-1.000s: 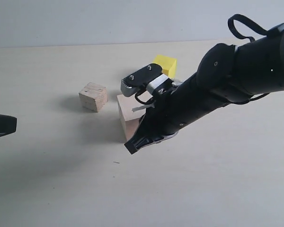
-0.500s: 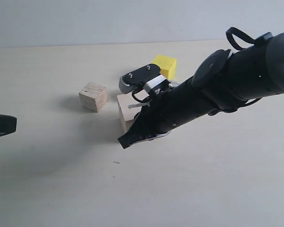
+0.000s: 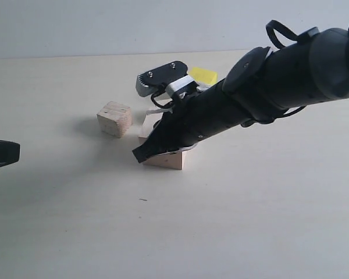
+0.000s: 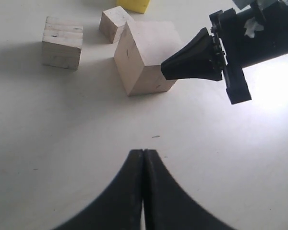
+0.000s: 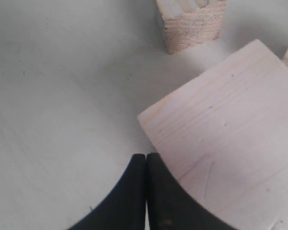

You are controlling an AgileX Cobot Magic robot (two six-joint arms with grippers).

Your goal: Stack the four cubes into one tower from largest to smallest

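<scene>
On the table [image 3: 250, 221], the right gripper [image 5: 145, 163], fingers pressed together, sits with its tip at the side edge of the largest pale cube [image 4: 144, 55], probably to nudge rather than grasp it; the left gripper [image 4: 143, 155], likewise closed, hangs well apart.

The right gripper [image 5: 145, 163], jaws together, is found at the edge of the pale largest cube [image 5: 225, 143], by which one side of it is blocked. Bare table [image 5: 53, 120] is left open on its other side. Ahead of it, a wooden cube [image 5: 192, 21] is noted beyond a clear gap. Ahead of the left gripper [image 4: 143, 158], open table is recorded as far as the pale largest cube and the right arm [image 4: 264, 33].
</scene>
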